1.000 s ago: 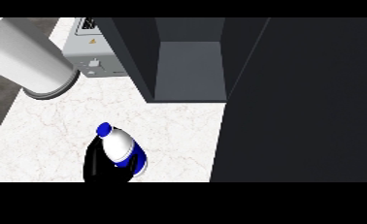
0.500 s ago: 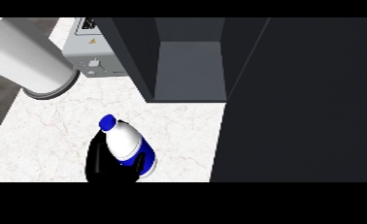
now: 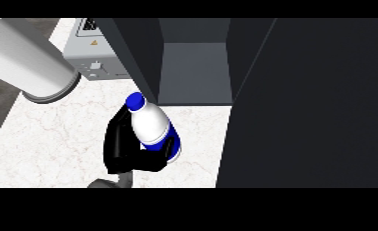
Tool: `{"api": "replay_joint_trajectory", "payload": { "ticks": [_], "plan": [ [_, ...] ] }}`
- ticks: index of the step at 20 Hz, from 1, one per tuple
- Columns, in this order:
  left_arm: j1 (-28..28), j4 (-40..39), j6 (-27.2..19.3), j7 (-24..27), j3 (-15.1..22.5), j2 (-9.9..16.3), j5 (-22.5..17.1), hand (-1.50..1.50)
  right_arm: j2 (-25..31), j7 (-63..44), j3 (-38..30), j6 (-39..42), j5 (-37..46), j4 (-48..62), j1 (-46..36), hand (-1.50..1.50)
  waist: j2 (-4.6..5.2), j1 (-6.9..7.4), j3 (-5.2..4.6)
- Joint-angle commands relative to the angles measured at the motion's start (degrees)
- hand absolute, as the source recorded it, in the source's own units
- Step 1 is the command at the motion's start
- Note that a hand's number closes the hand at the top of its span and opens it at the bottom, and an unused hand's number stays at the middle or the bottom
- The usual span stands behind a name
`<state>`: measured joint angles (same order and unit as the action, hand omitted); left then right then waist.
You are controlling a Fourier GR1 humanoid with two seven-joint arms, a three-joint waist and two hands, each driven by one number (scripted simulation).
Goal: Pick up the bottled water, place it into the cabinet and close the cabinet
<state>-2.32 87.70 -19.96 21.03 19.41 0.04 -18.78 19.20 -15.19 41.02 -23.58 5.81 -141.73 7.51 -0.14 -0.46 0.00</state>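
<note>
Marble counter (image 3: pixel 59 140); bottled water (image 3: pixel 151 127) clasped in curled robot hand (image 3: pixel 122 147), cap toward open cabinet (image 3: pixel 192 70).

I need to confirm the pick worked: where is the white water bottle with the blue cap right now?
In the head view, the white water bottle with the blue cap sits lower left of centre, gripped by a black hand, just before the open dark cabinet.
</note>
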Motion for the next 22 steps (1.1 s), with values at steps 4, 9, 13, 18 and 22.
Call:
{"api": "replay_joint_trajectory", "payload": {
  "ticks": [4, 9, 13, 18, 22],
  "plan": [
    [-11.5, -1.6, -6.5, -7.8, -0.3, 0.0, 0.1, 1.5, 2.8, -1.4, -1.6, 1.1, 1.1, -6.9, 2.7, -1.5, 0.08, -0.15, 0.01],
    [-18.6, -4.8, -14.2, -7.6, 3.9, 0.0, -0.2, 1.5, 2.2, -0.8, -2.9, 1.5, 0.1, -5.2, 0.5, -1.5, 0.16, -0.23, 0.0],
    [-22.3, -10.5, -16.4, -5.9, 3.7, 0.0, 0.1, 1.5, 2.6, 1.5, 1.8, 0.5, 3.3, -5.9, 4.7, -1.5, 0.1, -0.55, -0.01],
    [-30.5, -14.9, -15.6, -11.1, -3.2, 1.6, 1.7, 1.5, 1.6, 3.8, 4.0, -0.8, 3.2, -3.7, 5.5, -1.5, 0.07, -0.38, 0.01],
    [-34.0, -24.1, -17.5, -7.0, -2.1, 0.0, 0.7, 1.5, 1.7, 0.6, 3.4, -0.9, 4.0, -5.2, 3.7, -1.5, 0.15, -0.5, -0.03]
  ]
}}
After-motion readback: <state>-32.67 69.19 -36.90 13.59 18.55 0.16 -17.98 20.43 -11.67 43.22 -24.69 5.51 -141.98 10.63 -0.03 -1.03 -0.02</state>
